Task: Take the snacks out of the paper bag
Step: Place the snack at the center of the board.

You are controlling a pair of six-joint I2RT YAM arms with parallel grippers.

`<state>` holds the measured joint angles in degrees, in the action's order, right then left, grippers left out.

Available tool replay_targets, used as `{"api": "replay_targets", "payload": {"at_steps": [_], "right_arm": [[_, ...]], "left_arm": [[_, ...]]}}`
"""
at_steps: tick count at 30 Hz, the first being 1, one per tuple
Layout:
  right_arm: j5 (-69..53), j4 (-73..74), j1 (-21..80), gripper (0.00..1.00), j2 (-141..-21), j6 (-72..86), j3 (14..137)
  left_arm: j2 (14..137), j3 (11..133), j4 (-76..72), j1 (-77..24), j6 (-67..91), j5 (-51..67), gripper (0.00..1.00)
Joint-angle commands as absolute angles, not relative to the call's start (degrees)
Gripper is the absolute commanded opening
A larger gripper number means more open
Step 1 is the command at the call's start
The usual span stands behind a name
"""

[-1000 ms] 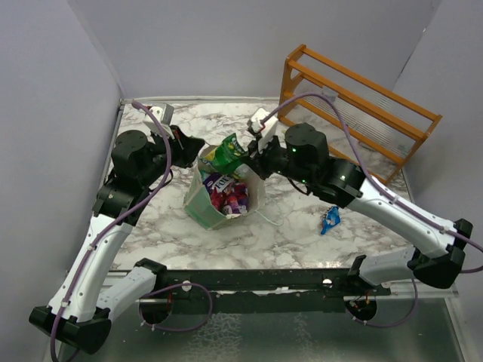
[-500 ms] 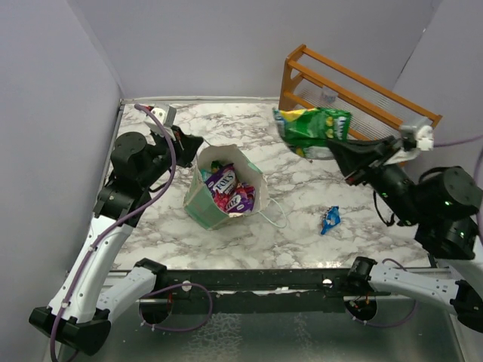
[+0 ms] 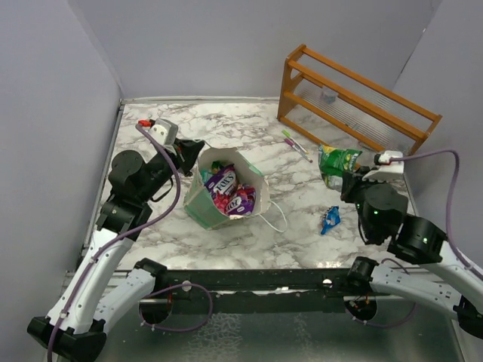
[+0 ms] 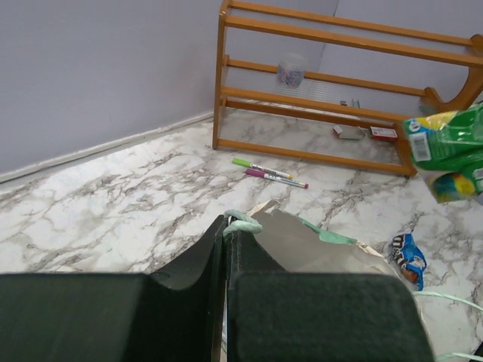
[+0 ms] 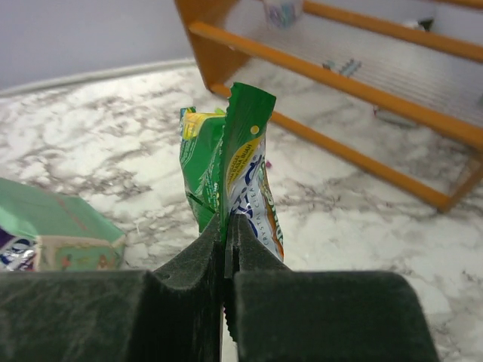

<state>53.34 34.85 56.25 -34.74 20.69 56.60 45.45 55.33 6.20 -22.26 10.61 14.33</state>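
pinching the string handle of the paper bag point(image 3: 198, 205) is the left tool point(image 4: 227, 226); the right tool point(image 5: 226, 225) clamps a green packet point(image 5: 235, 162).

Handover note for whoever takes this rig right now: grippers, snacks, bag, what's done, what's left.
Left gripper: shut on the string handle of the paper bag.
Right gripper: shut on a green packet, held out to the right of the bag, not yet released.
Done: a blue packet lies on the table.
Left: set down the green one, then take out the packets inside the bag.
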Motion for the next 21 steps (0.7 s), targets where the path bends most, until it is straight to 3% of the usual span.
{"api": "replay_targets", "payload": {"at_steps": [1,7,19,21], "right_arm": [[59.5,40.2,56.3,0.01,-37.9,40.7,51.8],[54.9,31.8,56.4,0.01,-45.1,52.7,43.6],[50.0,45.4,56.4,0.01,-57.9,86.4,37.0],[49.1,49.1,56.4,0.06,-58.3,91.5,35.9]], "left_arm": [[43.4,52.9,-5.7,-21.9,11.0,18.6,0.0],[41.7,50.0,-7.5,-21.6,11.4,22.0,0.0],[38.6,46.5,-7.1,-23.5,8.5,20.9,0.0],[38.3,46.0,-7.7,-23.7,8.2,21.9,0.0]]}}
